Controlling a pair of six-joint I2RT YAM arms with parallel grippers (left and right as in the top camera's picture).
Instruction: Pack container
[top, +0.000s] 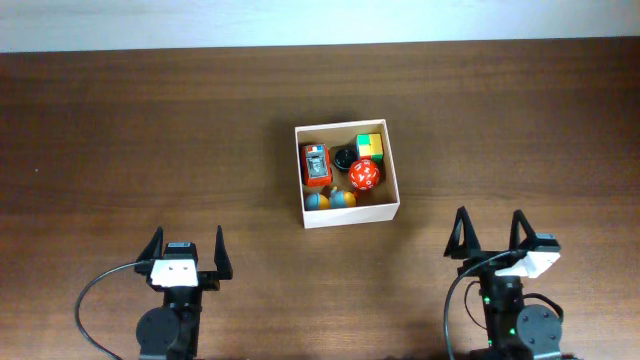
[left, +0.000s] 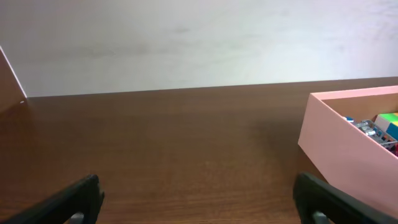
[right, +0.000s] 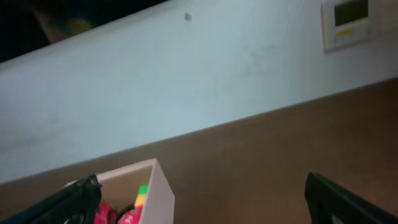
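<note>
Standing wide open and empty, the left gripper (top: 188, 233) and right gripper (top: 489, 215) hang over the brown table (top: 120, 130), well apart from the container (top: 350, 216). It sits mid-table, ahead of and between them. Inside lie a red die (top: 364, 176), a colour cube (top: 370, 147) and other toys too small to name. Both wrist views cut the box off at the frame edge, and the right one is blurred.

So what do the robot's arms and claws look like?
The left gripper and right gripper each have two slim pointed black fingers on a white block, a round black joint behind, and a thin black cable looping alongside. Green lights glow on the right arm.
</note>
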